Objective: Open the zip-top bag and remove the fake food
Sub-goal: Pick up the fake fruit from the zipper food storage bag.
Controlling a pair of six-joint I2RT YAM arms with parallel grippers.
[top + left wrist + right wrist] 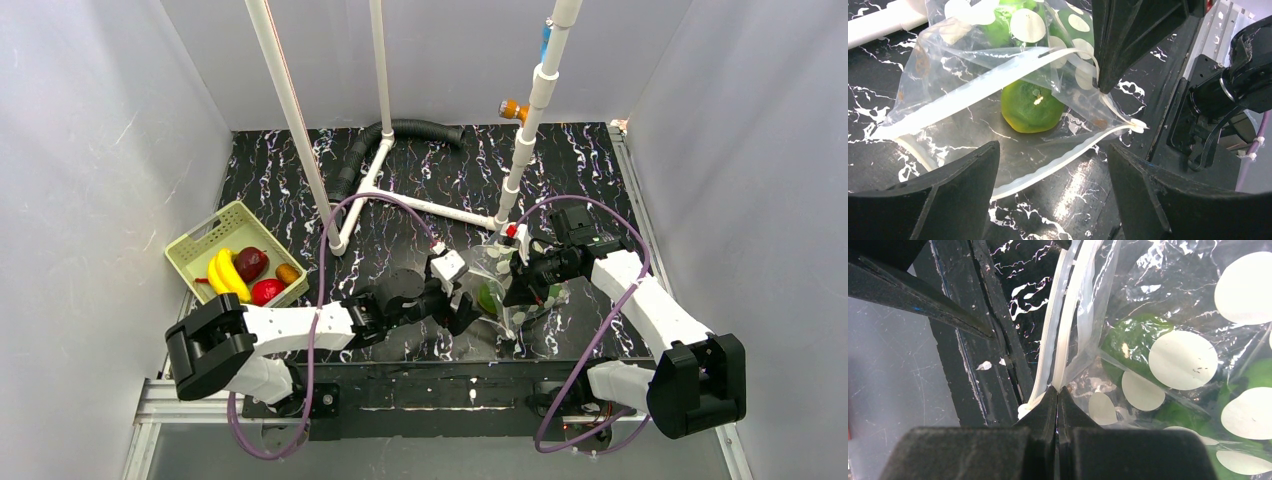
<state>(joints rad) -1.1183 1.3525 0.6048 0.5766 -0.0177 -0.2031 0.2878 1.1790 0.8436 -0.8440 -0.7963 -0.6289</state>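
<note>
Far off to the outer side of my left gripper (1052, 150) sits the basket (215, 245). It already holds some of the fake food: the banana (228, 275), a dark red piece, a red one and a small brownish one. That part of the job looks done.

My left jaws stand wide with nothing between them, well above the table and aimed straight into the zip-top bag (973, 100). The bag lies just ahead of their tips, and its lower lip almost reaches the gap between them. The mouth is parted and faces these jaws. The zip line runs crosswise to them, and the bag's length runs away from them toward my right arm.

A green piece (1030, 105) lies inside, just beyond the lower lip. I see more green behind the dots and cannot tell whether it is another piece.

My right gripper (1058, 390) is pinched tight on the upper zip strip at its end, lifting that lip. What I judge remains is to reach in, take out the green and carry it to the basket.
</note>
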